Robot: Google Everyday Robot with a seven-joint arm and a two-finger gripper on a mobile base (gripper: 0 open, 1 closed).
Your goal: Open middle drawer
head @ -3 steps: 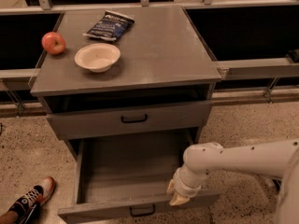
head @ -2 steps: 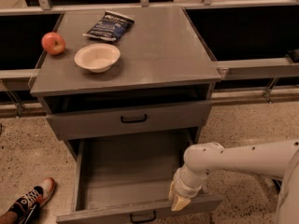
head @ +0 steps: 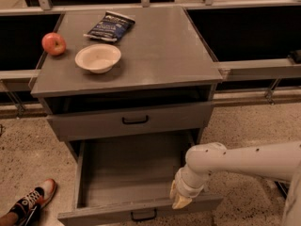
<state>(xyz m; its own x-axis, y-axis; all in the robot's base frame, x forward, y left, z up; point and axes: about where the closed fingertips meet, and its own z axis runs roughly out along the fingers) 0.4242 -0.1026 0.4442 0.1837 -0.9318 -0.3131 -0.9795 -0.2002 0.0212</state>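
The middle drawer [head: 136, 173] is pulled far out of the grey cabinet, and its inside is bare. Its flat front [head: 103, 215] with the small black bar handle [head: 143, 215] lies at the bottom edge of the view. My gripper [head: 181, 199], on the white arm [head: 244, 161] coming in from the right, sits at the top edge of the drawer's front wall, near its right end. The drawer above [head: 131, 121] has its own black handle [head: 135, 120] and stands slightly out, with a dark gap over it. No third drawer shows.
On the cabinet top [head: 164, 51] are a red apple [head: 53, 43], a white bowl [head: 98, 57] and a dark blue snack bag [head: 110, 26]. A person's shoe [head: 33, 201] is on the floor at the lower left. Rails and dark counters flank the cabinet.
The open drawer is about where it was, and my gripper is opening at its front edge. The objects on top have not moved.
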